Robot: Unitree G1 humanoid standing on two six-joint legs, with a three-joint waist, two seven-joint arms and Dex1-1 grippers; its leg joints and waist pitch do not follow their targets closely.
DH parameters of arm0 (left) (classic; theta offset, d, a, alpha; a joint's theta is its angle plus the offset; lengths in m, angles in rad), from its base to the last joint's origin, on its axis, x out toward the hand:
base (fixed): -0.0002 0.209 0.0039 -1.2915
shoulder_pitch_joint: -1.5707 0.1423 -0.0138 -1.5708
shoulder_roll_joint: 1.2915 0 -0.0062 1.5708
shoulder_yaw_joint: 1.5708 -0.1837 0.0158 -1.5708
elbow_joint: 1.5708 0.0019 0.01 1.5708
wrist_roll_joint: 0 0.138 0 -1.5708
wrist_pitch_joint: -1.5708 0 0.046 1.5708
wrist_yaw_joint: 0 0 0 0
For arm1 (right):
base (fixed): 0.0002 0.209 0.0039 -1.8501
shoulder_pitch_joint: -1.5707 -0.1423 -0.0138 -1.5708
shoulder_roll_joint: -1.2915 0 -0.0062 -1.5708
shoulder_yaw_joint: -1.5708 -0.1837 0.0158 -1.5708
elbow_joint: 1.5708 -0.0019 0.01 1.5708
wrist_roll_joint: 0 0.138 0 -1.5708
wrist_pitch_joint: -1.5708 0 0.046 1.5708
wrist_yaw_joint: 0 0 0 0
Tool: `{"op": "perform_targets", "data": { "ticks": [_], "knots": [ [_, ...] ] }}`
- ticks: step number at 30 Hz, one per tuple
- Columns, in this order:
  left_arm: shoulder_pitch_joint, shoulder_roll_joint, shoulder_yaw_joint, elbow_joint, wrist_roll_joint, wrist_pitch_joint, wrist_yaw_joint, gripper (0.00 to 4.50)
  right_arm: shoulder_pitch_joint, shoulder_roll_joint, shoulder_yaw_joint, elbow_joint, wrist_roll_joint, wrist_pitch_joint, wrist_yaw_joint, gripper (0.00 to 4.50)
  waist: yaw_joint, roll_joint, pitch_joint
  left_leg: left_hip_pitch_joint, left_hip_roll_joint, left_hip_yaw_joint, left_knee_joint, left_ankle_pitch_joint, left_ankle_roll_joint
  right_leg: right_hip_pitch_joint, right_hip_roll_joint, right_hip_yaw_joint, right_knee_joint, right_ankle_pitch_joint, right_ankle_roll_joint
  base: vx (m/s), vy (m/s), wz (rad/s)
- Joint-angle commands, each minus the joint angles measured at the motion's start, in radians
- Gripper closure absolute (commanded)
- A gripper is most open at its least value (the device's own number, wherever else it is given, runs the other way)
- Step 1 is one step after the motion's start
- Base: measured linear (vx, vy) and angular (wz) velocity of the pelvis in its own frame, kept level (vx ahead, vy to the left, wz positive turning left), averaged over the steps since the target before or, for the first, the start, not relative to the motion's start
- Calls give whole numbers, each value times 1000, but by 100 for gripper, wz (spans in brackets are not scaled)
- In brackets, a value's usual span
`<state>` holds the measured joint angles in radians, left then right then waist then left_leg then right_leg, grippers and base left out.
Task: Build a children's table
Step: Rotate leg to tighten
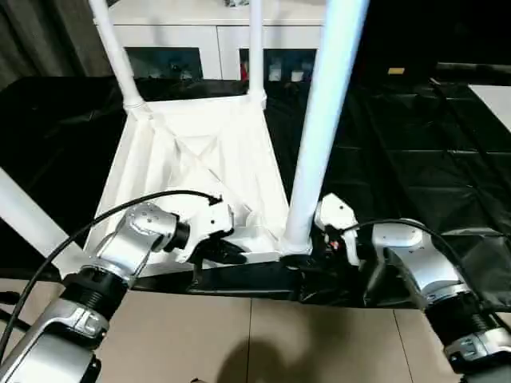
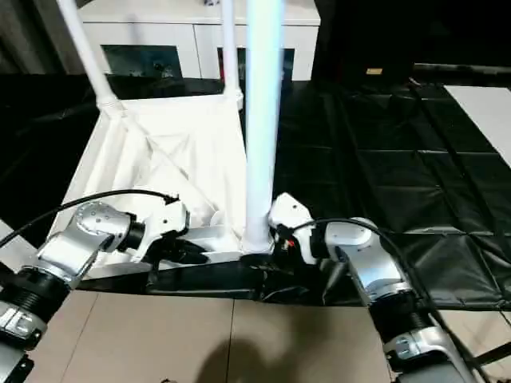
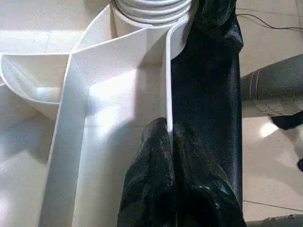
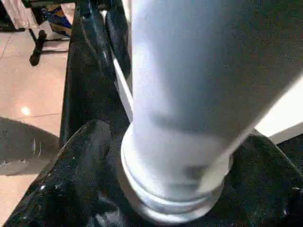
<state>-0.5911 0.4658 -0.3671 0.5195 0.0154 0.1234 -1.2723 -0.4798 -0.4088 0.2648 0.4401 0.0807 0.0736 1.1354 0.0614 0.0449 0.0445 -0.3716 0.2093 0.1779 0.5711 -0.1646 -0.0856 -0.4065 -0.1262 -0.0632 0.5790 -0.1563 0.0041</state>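
At the near edge of the black-covered work table (image 1: 415,159), keeps the children's tabletop (image 1: 200,152) upside down, ribbed underside up, so the corner sockets face upward to take legs. Pinches the thin near rim wall with the left gripper (image 3: 168,130), clenched on that wall from both faces. Judged as a brace: stops the light plastic top sliding or twisting while the other arm works at the corner.

Straddles the base of the near-right leg (image 1: 319,120) with the right gripper (image 1: 311,259), black fingers (image 4: 80,161) spread wide to either side of the collar. Looks released rather than grasping, with a thin dark gap on one side, though contact on the other side cannot be told. Sits low, right at the socket, probably because turning or pressing is easiest to control there.

Points that leg's long axis almost straight up from the socket, leaning slightly away from the robot, narrow end out of sight overhead. Shows the far-right leg (image 1: 255,48) upright and the far-left leg (image 1: 116,56) tilted up and outward to the left. Leaves a fourth white tube (image 1: 28,211) slanting off at the near left, seated or not impossible to tell. Runs the top's longer side away from the robot toward the white cabinet (image 1: 184,40).
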Motion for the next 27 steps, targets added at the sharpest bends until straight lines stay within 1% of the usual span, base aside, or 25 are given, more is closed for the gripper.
{"op": "perform_targets", "data": {
  "ticks": [1,2,3,4,6,7,8,12,13,14,15,16,18,19,20,21,22,23,24,25,26,27],
  "knots": [
    [16,7,-21,-14,13,5,-20,450,-22,-10,14,7,-3,-12,24,70,-1,-13,-69,11,7,12,-61,-255,70,50,-3,20,-46,-196,-239,0,0,0],
    [19,7,-19,-17,10,7,-20,450,-30,-13,13,19,-2,-18,34,70,-2,-14,-69,10,8,12,-61,-251,70,50,-3,20,-45,-195,-237,0,0,0],
    [20,6,-18,-16,8,8,-20,450,-39,-15,11,31,-3,-24,41,86,-2,-8,-69,11,8,12,-61,-249,69,50,-3,20,-45,-191,-238,0,0,0],
    [19,4,-17,-12,6,9,-21,450,-45,-16,9,41,-5,-28,45,104,-4,-6,-71,10,7,12,-59,-241,70,51,-1,19,-43,-169,-244,0,0,0],
    [15,0,-16,-6,4,9,-23,450,-53,-17,9,50,-7,-30,49,107,-4,-12,-72,9,6,12,-58,-228,75,52,0,19,-41,-148,-250,0,0,0],
    [14,-1,-16,-3,4,8,-23,450,-56,-17,9,53,-7,-32,50,116,-4,-11,-72,8,6,12,-57,-221,77,53,0,19,-40,-141,-251,0,0,0],
    [11,-3,-16,1,4,7,-24,450,-60,-17,8,57,-6,-32,54,140,-4,-12,-72,8,6,12,-56,-212,82,53,0,18,-39,-129,-255,0,0,0],
    [9,-3,-16,5,5,5,-24,450,-63,-17,10,62,-5,-35,63,151,-3,-12,-73,8,6,12,-54,-207,90,53,0,18,-37,-122,-262,0,0,0],
    [12,-3,-16,3,4,5,-24,450,-65,-16,11,66,-3,-38,71,170,-4,-20,-73,7,6,13,-54,-203,93,54,1,18,-37,-121,-261,0,0,0],
    [13,-3,-16,2,3,6,-25,450,-67,-15,11,69,-2,-40,74,174,-3,-16,-73,7,7,12,-54,-204,94,54,-1,17,-36,-128,-261,0,0,0],
    [14,-1,-17,-1,4,8,-29,450,-68,-13,11,73,-1,-42,76,174,-3,-15,-74,7,7,12,-54,-206,93,53,-1,17,-36,-131,-261,0,0,0],
    [15,2,-19,-1,5,7,-33,450,-69,-11,11,78,1,-44,78,174,-2,-18,-74,7,7,12,-54,-206,93,53,-1,18,-36,-136,-261,0,0,0],
    [16,6,-24,3,9,4,-38,450,-69,-6,13,93,2,-52,84,179,-1,-12,-73,7,6,11,-54,-209,91,54,-1,17,-36,-135,-260,0,0,0],
    [16,6,-24,4,10,3,-38,450,-69,-5,14,95,2,-53,84,179,-2,-14,-74,8,7,12,-53,-209,92,53,0,18,-37,-132,-261,0,0,0],
    [16,6,-25,6,12,4,-36,450,-68,0,11,102,3,-53,80,180,-3,-10,-74,8,6,12,-53,-212,90,53,1,17,-37,-123,-263,0,0,0],
    [16,6,-25,6,12,4,-36,450,-68,0,11,102,3,-53,80,180,-3,-10,-74,8,6,12,-53,-212,90,53,1,17,-37,-123,-263,0,0,0],
    [15,1,-23,3,13,17,-27,450,-66,12,-1,106,8,-44,59,180,-2,-12,-74,7,6,12,-53,-212,89,55,1,17,-36,-117,-265,0,0,0],
    [8,-23,-9,13,14,38,23,450,-74,50,-35,124,10,-25,-40,180,-4,-23,-73,6,6,13,-54,-210,89,53,0,18,-36,-123,-265,0,0,0],
    [3,-40,1,22,16,53,60,450,-78,72,-54,134,10,-13,-100,180,-4,-21,-72,6,5,13,-53,-215,85,52,-2,18,-36,-139,-264,0,0,0],
    [0,-48,5,27,17,60,79,450,-80,84,-63,139,10,-7,-129,180,-6,-18,-69,6,5,13,-56,-226,76,50,-2,20,-39,-164,-259,0,0,0],
    [-9,-83,25,46,24,83,156,450,-82,129,-96,151,11,14,-236,180,-14,-17,-65,9,3,8,-62,-282,37,48,-3,19,-49,-262,-230,0,0,0],
    [-9,-83,25,46,24,83,156,450,-82,129,-96,151,11,14,-236,180,-14,-17,-65,9,3,8,-62,-282,37,48,-3,19,-49,-262,-230,0,0,0]
  ]
}}
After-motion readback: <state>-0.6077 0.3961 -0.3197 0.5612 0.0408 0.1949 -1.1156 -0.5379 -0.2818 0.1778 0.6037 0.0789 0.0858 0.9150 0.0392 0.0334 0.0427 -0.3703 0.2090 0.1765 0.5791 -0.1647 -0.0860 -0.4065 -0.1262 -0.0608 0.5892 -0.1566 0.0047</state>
